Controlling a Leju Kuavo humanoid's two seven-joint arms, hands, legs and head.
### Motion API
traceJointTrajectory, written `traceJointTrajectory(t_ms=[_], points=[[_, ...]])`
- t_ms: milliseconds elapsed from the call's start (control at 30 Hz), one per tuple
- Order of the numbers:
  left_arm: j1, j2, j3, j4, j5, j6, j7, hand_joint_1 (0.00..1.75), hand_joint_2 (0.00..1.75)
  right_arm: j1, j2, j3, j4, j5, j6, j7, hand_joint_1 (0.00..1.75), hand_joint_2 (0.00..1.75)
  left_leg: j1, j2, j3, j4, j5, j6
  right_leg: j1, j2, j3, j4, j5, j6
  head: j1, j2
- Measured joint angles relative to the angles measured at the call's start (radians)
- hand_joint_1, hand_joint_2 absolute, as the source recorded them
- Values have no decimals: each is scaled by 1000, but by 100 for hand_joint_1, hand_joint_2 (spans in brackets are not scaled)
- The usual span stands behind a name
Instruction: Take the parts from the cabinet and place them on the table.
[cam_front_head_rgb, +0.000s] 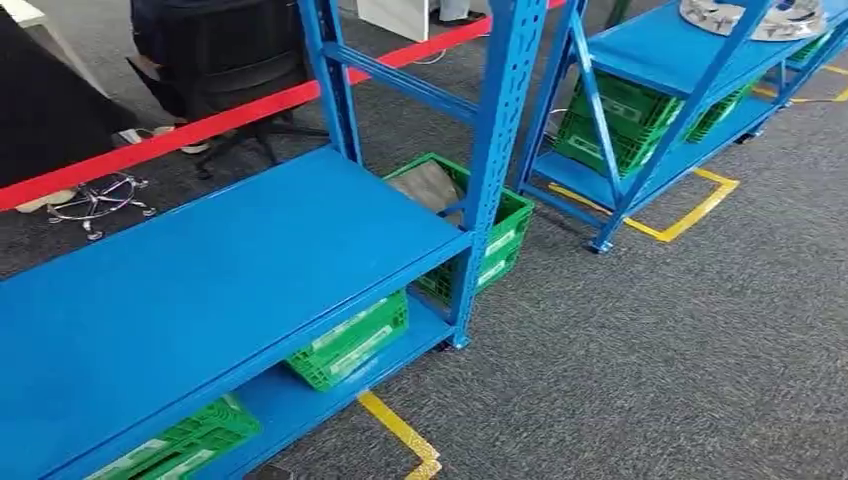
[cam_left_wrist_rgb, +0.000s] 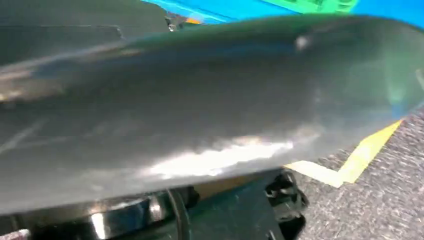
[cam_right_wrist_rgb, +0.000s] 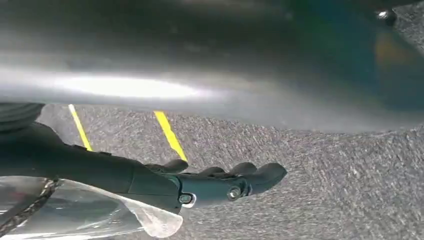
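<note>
While carpet passes below: right hand (cam_right_wrist_rgb: 220, 182) fingers dark, lying nearly straight and together, gripping nothing visible.
Left hand: hidden behind a blurred grey surface; state cannot be told.
Parts: metal rings (cam_front_head_rgb: 765, 18) on far blue rack (cam_front_head_rgb: 690, 45), well apart from near blue cabinet (cam_front_head_rgb: 200, 270).
Surroundings: green crates (cam_front_head_rgb: 350, 340) on lower shelves; yellow floor tape (cam_front_head_rgb: 400, 430); red barrier (cam_front_head_rgb: 200, 125).

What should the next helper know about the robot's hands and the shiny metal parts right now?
Left hand: hidden behind a blurred grey surface close to its wrist camera; its state cannot be told.
Right hand: fingers stretched out over the carpet; a similar grey blur above it, grip unclear.
Metal parts: lying on the far blue rack.
Near blue shelf: bare on top, green crates below.
Done: nothing confirmed.
Left: fetch the parts and set them on the table.
</note>
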Motion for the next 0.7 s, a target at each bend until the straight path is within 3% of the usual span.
traceJointTrajectory(t_ms=[67, 100, 133, 233, 267, 300, 333, 400, 433, 467, 500, 567, 600, 633, 667, 700], points=[[0, 0, 0, 0, 0, 0, 0, 0, 0, -1, 0, 0, 0, 0, 0, 0, 0, 0, 0, -28, -7, 4, 7, -7, -1, 13, 85, -155, 83, -5, 0, 0], [-2, 0, 0, 0, 0, 0, 0, 0, 0, -3, 0, 0, 0, 0, 0, 0, 0, 0, 2, -44, -13, 9, 11, -13, -4, 62, 150, -270, 117, -9, 1, 0], [-4, 0, 0, 0, 0, 0, 0, 0, 0, -3, 0, 0, 0, 0, 0, 0, 0, 0, -2, -54, -21, 13, 16, -20, -5, 96, 178, -305, 103, -10, 0, 0], [0, 0, 0, 0, 0, 0, 0, 0, 0, -3, 0, 0, 0, 0, 0, 0, 0, 0, 1, -87, -30, 9, 38, -38, 1, 69, 153, -297, 113, -11, -1, 0], [2, 1, 0, 0, 0, 0, 0, 0, 0, -3, 0, 0, 0, 0, 0, 0, 0, 0, 1, -101, -35, 9, 43, -44, -4, 53, 147, -301, 120, -20, -1, 0], [4, 0, 2, 0, 0, 0, 0, 0, 0, -3, 1, 0, 0, 0, 0, 0, 0, 0, -2, -55, -41, 22, 18, -46, -6, 31, 141, -302, 129, -32, -2, 0], [4, 1, 2, 0, 0, 0, 1, 0, 0, -3, 1, 0, 0, 0, 0, 0, 0, 0, -4, -7, -53, 62, -36, -50, -4, 19, 133, -302, 135, -42, -9, 0], [0, 0, 2, 0, 0, 0, 2, 0, 0, 3, 1, 0, 0, 0, 0, 0, 0, 0, -1, 33, -96, 223, -158, -57, 2, -19, 115, -300, 147, -46, -10, 0], [-1, 0, 2, 0, 0, 0, 2, 0, 0, 5, 1, 0, 0, 0, 0, 0, 0, 0, 0, 37, -110, 297, -192, -59, 4, -40, 106, -298, 152, -46, -10, 0], [0, 0, 2, 0, 0, 0, 2, 0, 0, 5, 1, 0, 0, 0, 0, 0, 0, 0, 2, 39, -111, 335, -200, -61, 5, -55, 105, -295, 156, -47, -9, 0], [1, 0, 2, 0, 0, 0, 2, 0, 0, 2, 1, 0, 0, 0, 0, 0, 0, 0, 3, 41, -88, 332, -175, -62, 7, -72, 93, -290, 158, -47, -11, 0], [3, 1, 2, 0, 0, 0, 2, 0, 0, 0, 1, 0, 0, 0, 0, 0, 0, 0, 2, 52, 5, 208, -110, -55, 11, -96, 84, -286, 162, -44, -10, 0], [3, 2, 2, 0, 0, -1, 2, 0, 0, -1, 1, 0, 0, 0, 0, 0, 0, 0, -4, 79, 81, 90, -80, -42, 13, -112, 86, -286, 163, -44, -11, 0], [2, 2, 2, 0, 0, -1, 2, 0, 0, -1, 3, 0, 0, 0, 0, -1, 0, 0, -13, 136, 122, 18, -94, -28, 14, -123, 86, -286, 164, -42, -8, 0], [0, 3, 2, 0, 0, -1, 2, 0, 0, -2, 4, 0, 0, 0, 0, -1, 0, 0, -21, 155, 134, -5, -98, -22, 15, -134, 83, -284, 169, -35, -10, 0], [-1, 2, 2, 0, 0, -2, 2, 0, 0, -4, 4, 0, 0, 0, 0, -1, 0, 0, -24, 146, 125, -11, -98, -18, 15, -148, 82, -283, 172, -30, -9, 0]])
